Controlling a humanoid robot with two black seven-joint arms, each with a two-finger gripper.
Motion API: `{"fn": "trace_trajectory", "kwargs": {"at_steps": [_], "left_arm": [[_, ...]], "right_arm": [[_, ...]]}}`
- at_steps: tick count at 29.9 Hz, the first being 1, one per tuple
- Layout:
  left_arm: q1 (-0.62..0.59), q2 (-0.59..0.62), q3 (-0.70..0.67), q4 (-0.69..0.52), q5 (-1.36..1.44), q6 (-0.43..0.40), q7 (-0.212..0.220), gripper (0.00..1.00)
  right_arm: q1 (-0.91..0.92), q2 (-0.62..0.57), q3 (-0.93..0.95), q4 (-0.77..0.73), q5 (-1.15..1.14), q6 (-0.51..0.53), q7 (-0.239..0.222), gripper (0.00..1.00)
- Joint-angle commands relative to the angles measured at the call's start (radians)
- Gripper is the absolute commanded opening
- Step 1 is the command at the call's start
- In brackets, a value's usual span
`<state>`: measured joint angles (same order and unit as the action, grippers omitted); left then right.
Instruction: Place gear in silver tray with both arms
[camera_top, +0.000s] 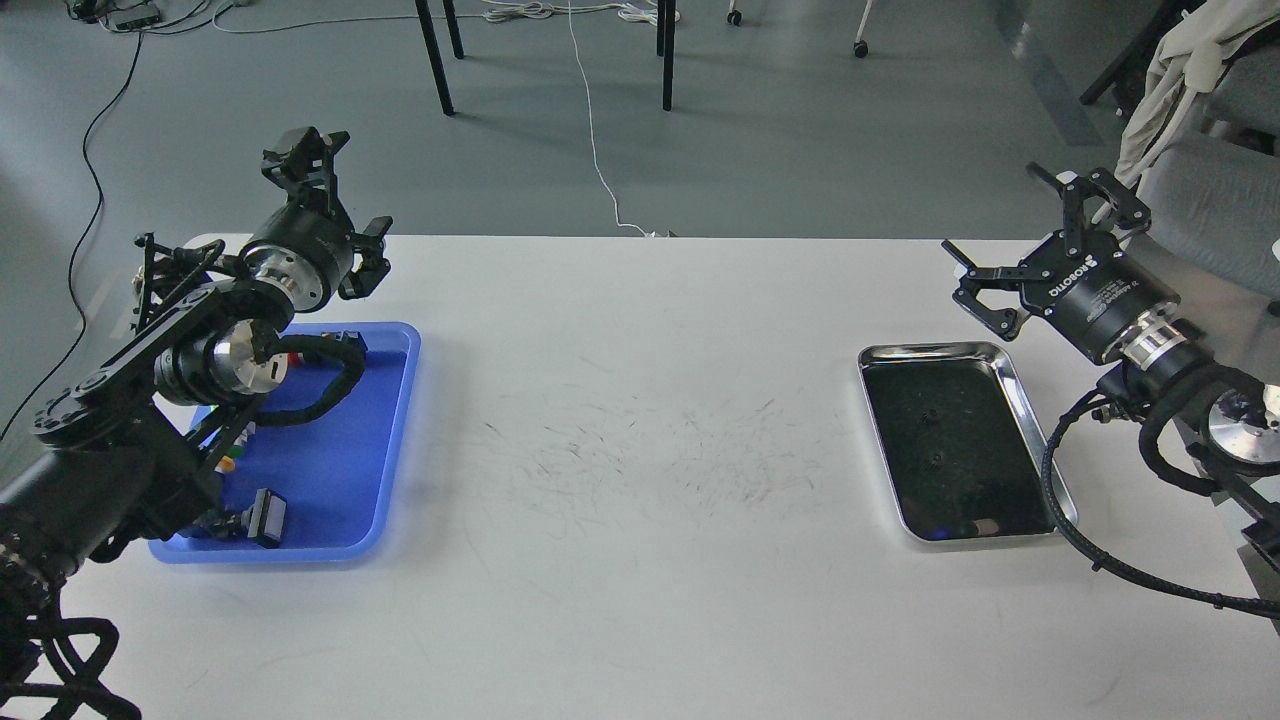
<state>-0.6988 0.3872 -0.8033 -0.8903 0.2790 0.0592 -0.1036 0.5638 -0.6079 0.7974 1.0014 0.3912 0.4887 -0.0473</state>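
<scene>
The silver tray (1040, 440) lies on the white table (640, 450), toward its right side, with nothing in its dark base. The right gripper (1040, 225) hangs above the tray's far end, its fingers spread wide and holding nothing. Well to the left of the silver tray sits a blue tray (385, 450) with small parts partly hidden by the arm. The left gripper (345, 205) hovers over the blue tray's far edge, fingers parted and unladen.

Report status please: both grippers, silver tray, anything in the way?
Left gripper open, empty, above blue tray. Right gripper open, empty, beyond silver tray. Tray empty. Table between trays clear.
</scene>
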Motion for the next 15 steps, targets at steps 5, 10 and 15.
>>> {"fn": "trace_trajectory", "kwargs": {"at_steps": [5, 10, 15], "left_arm": [[0.019, -0.03, -0.057, 0.1, -0.072, -0.122, -0.033, 0.98], [0.047, -0.024, -0.059, 0.097, -0.073, -0.133, -0.034, 0.98], [0.045, -0.025, -0.059, 0.097, -0.073, -0.128, -0.044, 0.98]], "right_arm": [[0.033, 0.091, 0.019, -0.024, -0.002, -0.12, 0.0, 0.99], [0.034, 0.114, 0.072, -0.038, -0.002, -0.127, 0.009, 0.99], [0.028, 0.12, 0.115, -0.067, -0.002, -0.128, 0.033, 0.99]]}}
